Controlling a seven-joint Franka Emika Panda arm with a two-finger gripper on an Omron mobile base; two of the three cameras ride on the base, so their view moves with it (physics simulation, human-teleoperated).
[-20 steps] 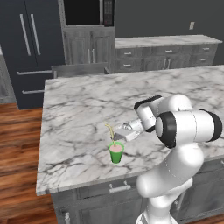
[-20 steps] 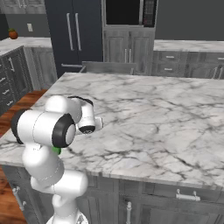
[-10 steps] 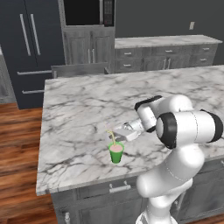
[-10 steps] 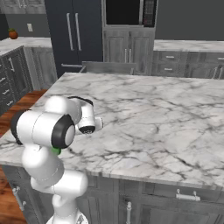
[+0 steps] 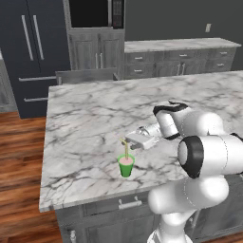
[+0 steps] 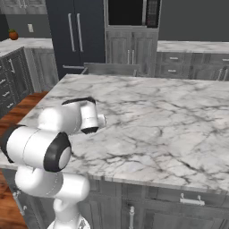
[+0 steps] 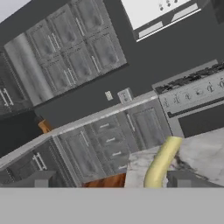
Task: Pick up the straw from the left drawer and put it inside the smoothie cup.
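Now gripper (image 5: 129, 141) open around straw (image 5: 126, 150) at frame centre, lower end dipping into cup (image 5: 126, 166) on counter (image 5: 85, 123) near front edge. Risk: sideways pull or early lift could tip light cup or drag straw out.

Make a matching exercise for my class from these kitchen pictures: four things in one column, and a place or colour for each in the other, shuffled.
Things:
1. straw
2. cup
3. counter
4. fridge

Places or colours:
A. green, on the marble near the front edge
B. white marble with grey veins
C. yellow, lower end in the cup, upper end at the claw
D. dark, with two long silver handles, at the back

Pairs: 1-C, 2-A, 3-B, 4-D
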